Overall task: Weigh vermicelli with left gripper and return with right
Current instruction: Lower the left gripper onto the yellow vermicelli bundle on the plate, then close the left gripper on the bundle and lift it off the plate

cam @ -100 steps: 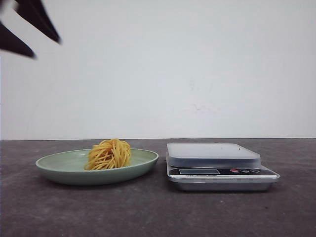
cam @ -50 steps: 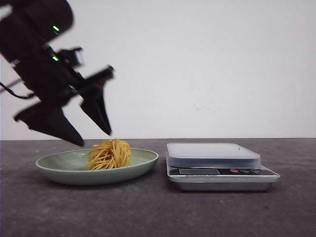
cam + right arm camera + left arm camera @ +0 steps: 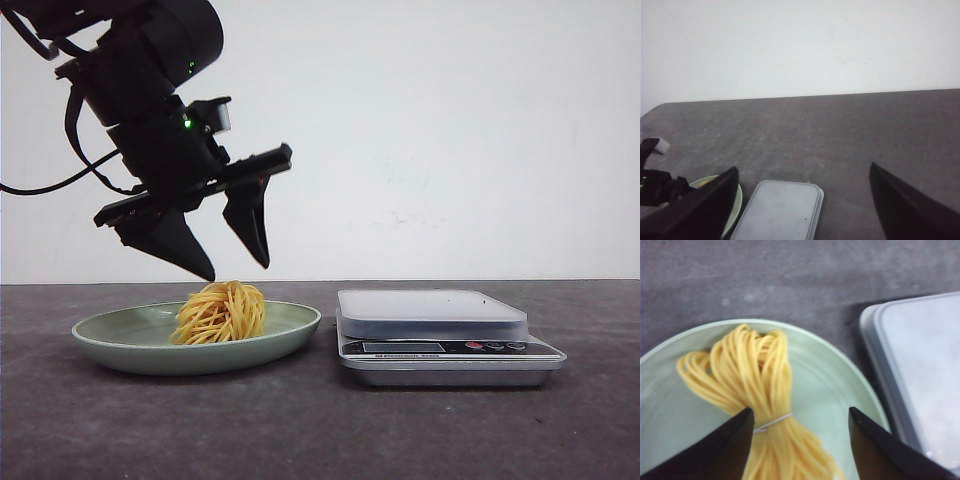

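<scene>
Just above the vermicelli (image 3: 222, 312), the left hand (image 3: 240, 270) hangs with its two black fingers spread wide, empty, tips pointing down on either side of the nest's top and not yet touching it. The vermicelli sits in the pale green plate (image 3: 120, 345), a little toward the side nearest the scale (image 3: 440, 335), which stands just beside the plate on the dark counter (image 3: 320, 430). From the left wrist view the bundle (image 3: 757, 405) lies between the fingers (image 3: 715, 450) — looped strands gathered by a thin white tie (image 3: 772, 422) across the middle. It looks light and springy, probably brittle if dry, so loose strands could slip or snap; the tied waist seems the surest place to close on, gently. The right hand (image 3: 800, 220) is also spread wide and empty, well apart from the vermicelli, pointing nearly level across the counter toward the wall, the scale low in its view.
</scene>
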`<state>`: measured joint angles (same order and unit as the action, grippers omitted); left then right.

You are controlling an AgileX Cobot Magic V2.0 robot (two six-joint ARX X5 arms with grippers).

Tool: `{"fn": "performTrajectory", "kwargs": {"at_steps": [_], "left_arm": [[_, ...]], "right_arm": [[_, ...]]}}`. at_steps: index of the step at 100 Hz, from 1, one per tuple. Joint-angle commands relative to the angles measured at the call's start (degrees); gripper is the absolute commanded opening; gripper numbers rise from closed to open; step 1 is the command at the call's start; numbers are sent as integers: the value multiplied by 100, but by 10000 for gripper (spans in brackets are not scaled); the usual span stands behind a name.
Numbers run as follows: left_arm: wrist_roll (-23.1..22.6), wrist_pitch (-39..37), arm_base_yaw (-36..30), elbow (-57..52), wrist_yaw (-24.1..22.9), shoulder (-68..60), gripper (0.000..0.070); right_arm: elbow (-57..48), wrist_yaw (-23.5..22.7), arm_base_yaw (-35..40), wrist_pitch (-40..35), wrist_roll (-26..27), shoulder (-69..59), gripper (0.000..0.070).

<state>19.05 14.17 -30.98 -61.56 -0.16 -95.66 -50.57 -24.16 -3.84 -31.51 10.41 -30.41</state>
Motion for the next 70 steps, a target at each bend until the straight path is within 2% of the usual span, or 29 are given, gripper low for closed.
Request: {"fn": "performTrajectory", "kwargs": {"at_steps": [1, 51, 66, 70], "left_arm": [[-107, 24, -24, -105, -59, -175, 367], [-101, 85, -26, -107, -96, -616, 363], [-101, 136, -26, -105, -61, -728, 344], [-101, 138, -26, -105, -44, -748, 313]], "right_arm": [[-94, -35, 2, 39, 2, -15, 531], [-96, -48, 2, 83, -15, -11, 531], [-96, -50, 2, 98, -15, -7, 531], [-96, -50, 2, 120, -15, -7, 531]]}}
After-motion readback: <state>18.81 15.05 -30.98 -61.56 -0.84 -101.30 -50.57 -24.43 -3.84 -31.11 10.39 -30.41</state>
